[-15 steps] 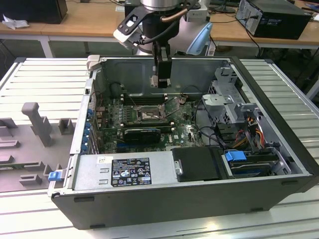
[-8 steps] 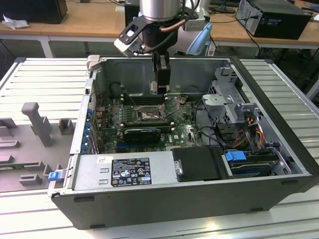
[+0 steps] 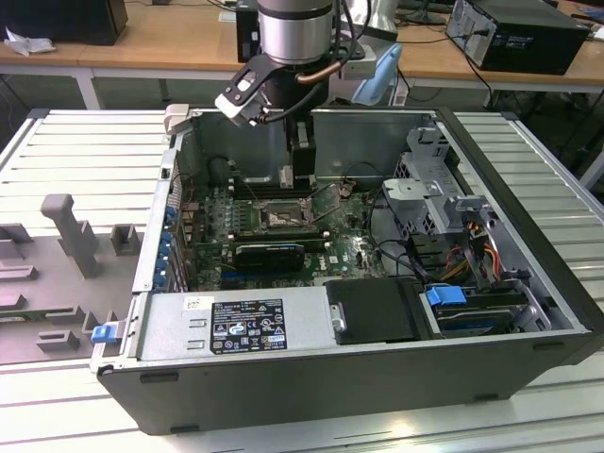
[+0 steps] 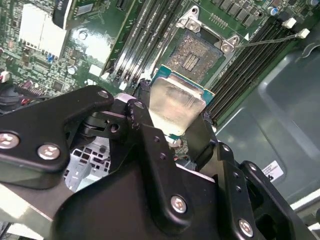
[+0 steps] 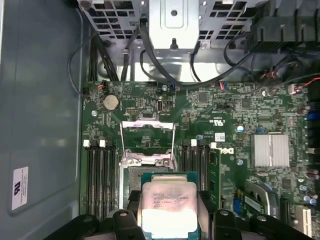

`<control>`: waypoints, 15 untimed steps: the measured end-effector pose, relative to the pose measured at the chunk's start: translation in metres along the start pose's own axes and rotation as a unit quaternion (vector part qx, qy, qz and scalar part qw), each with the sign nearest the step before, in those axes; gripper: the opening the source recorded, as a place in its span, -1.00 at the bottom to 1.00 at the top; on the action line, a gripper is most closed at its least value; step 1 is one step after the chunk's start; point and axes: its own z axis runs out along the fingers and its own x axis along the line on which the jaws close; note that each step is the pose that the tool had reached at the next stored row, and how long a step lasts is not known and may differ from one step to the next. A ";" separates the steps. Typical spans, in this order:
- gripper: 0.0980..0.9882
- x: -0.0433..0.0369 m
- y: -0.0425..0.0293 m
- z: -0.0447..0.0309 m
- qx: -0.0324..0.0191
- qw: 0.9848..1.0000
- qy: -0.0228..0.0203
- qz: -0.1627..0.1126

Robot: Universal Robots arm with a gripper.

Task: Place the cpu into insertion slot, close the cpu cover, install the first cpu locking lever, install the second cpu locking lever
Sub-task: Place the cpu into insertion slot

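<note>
cpu [image 4: 175, 102] | gripped w/ end effector [image 4: 172, 122] | insertion slot [image 4: 196, 54] uncovered, second wrist view

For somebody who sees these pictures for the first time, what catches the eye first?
The cpu, its silver top bright, is gripped in the black pincer close to the open insertion slot in the second wrist view. In the exterior view, the arm reaches down into the open computer case.

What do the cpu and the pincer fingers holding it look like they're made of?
The cpu: dull silver top, likely metal given its soft glare, on a teal-green board edge, probably circuit laminate. The pincer fingers: matte black, plastic or coated metal; I cannot tell which.
</note>
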 end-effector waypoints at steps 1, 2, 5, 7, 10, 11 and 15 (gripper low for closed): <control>-0.03 0.0006 -0.0003 0.0040 0.000 1.000 0.000 0.000; -0.03 0.0012 -0.0007 0.0074 0.000 1.000 0.000 0.000; -0.03 0.0013 -0.0011 0.0089 0.000 1.000 0.000 0.000; -0.03 0.0014 -0.0012 0.0102 0.000 1.000 0.000 0.000; -0.03 0.0020 -0.0017 0.0160 0.000 1.000 0.000 0.000; -0.03 0.0026 -0.0020 0.0189 0.000 1.000 0.000 0.000; -0.03 0.0083 -0.0031 0.0306 0.000 1.000 0.000 0.000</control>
